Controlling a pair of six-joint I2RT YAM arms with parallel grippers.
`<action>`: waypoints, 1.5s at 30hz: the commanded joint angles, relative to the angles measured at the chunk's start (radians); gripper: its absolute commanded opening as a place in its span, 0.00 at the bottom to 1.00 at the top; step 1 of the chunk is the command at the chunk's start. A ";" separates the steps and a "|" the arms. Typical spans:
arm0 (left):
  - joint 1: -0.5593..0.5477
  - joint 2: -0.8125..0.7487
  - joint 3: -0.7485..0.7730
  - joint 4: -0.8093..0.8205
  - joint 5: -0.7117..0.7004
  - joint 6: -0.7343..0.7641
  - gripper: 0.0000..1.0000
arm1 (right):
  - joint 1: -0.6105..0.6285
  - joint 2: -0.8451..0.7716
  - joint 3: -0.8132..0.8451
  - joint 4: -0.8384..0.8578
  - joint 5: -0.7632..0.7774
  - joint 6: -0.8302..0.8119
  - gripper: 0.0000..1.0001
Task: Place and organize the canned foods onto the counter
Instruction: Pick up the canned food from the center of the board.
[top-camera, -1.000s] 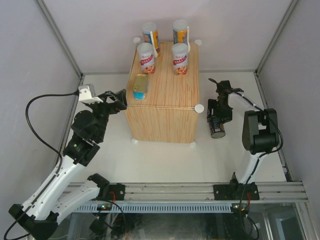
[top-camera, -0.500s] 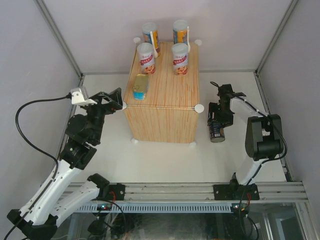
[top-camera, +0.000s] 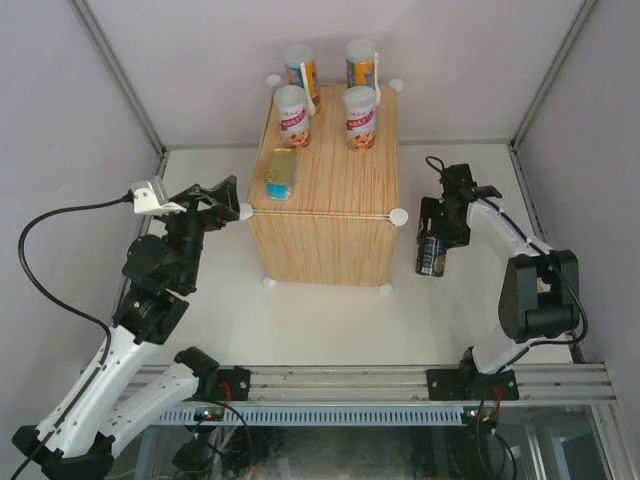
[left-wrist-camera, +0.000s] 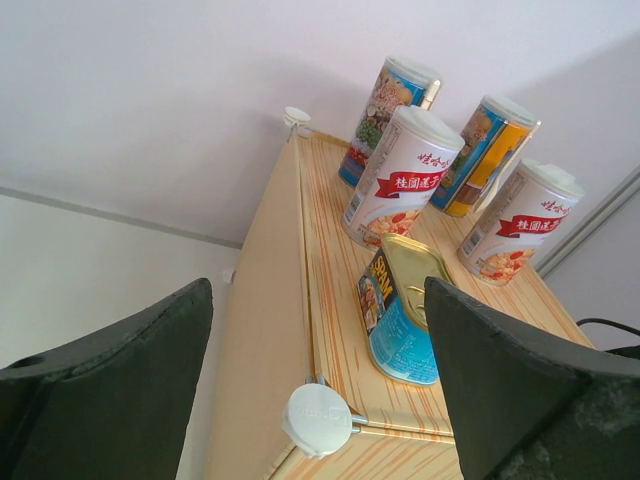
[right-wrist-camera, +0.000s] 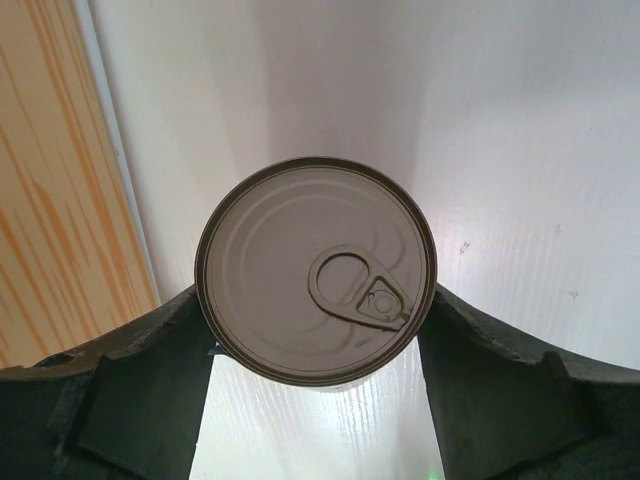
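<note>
The wood-grain counter (top-camera: 340, 195) carries two tall blue-orange cans (top-camera: 301, 70) (top-camera: 360, 62) at the back. Two white-red cans (top-camera: 292, 115) (top-camera: 360, 117) stand in front of them, and a flat gold-blue tin (top-camera: 282, 173) lies near the left front corner. My right gripper (top-camera: 433, 238) is shut on the dark can (top-camera: 431, 257), just right of the counter's front corner. In the right wrist view both fingers (right-wrist-camera: 150, 380) press the sides of the dark can (right-wrist-camera: 316, 270), whose pull-tab lid faces up. My left gripper (top-camera: 218, 198) stands open and holds nothing, left of the counter's corner knob (left-wrist-camera: 318, 420).
White round knobs (top-camera: 398, 216) stick out at the counter's corners. Grey walls close in the white floor (top-camera: 330, 320) on three sides. In the left wrist view the tin (left-wrist-camera: 400, 315) and the white-red cans (left-wrist-camera: 400, 175) lie beyond the open fingers (left-wrist-camera: 110, 380).
My left gripper has barely moved. The right gripper has risen slightly with the dark can.
</note>
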 joint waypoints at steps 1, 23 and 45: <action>0.005 0.004 0.037 0.015 -0.013 -0.022 0.90 | 0.005 -0.086 0.008 0.065 0.020 0.022 0.00; 0.006 0.052 0.067 0.055 -0.035 -0.008 0.90 | -0.036 -0.242 0.068 0.091 0.061 0.019 0.00; 0.005 0.093 0.093 0.095 -0.029 0.013 0.90 | -0.022 -0.314 0.360 0.000 0.144 -0.011 0.00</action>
